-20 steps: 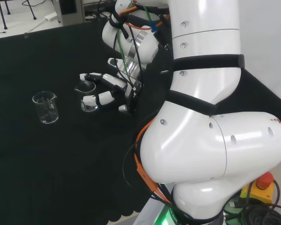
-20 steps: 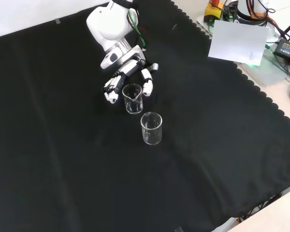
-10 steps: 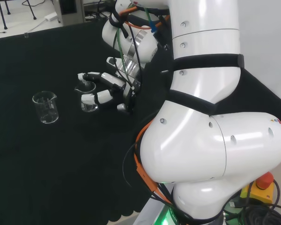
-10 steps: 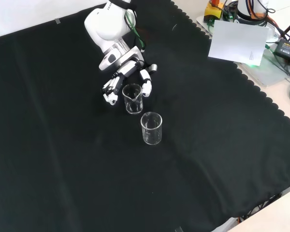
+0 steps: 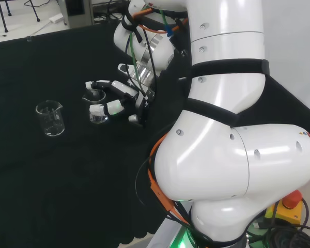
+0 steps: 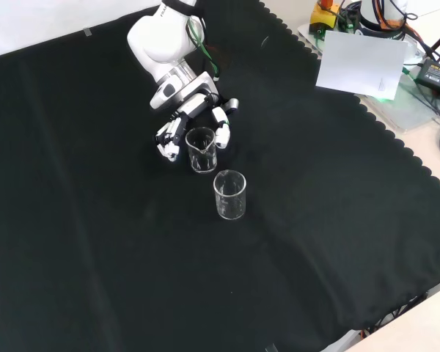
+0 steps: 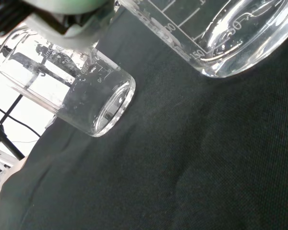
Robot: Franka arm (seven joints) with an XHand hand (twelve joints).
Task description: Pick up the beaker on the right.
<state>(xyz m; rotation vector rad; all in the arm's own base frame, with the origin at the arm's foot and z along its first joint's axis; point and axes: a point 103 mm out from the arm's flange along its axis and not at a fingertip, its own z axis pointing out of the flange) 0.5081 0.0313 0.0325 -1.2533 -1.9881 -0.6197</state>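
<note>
Tabletop (image 6: 95,242) under black cloth, wide bare room on every side of the ware; scalloped edge well off. White arm (image 5: 222,155) reaches in from the far edge in the front view. Hand (image 6: 194,110) low over the cloth, fingers (image 6: 221,133) curved about the near beaker (image 6: 202,149) on both flanks, grasping or all but grasping it; contact not certain. That beaker stands upright, toward the far edge of the tabletop, directly ahead of the palm. Second beaker (image 6: 229,194) upright just beyond it, apart, toward the middle. Judgement: close, then lift straight up; tipping the neighbour is the risk
</note>
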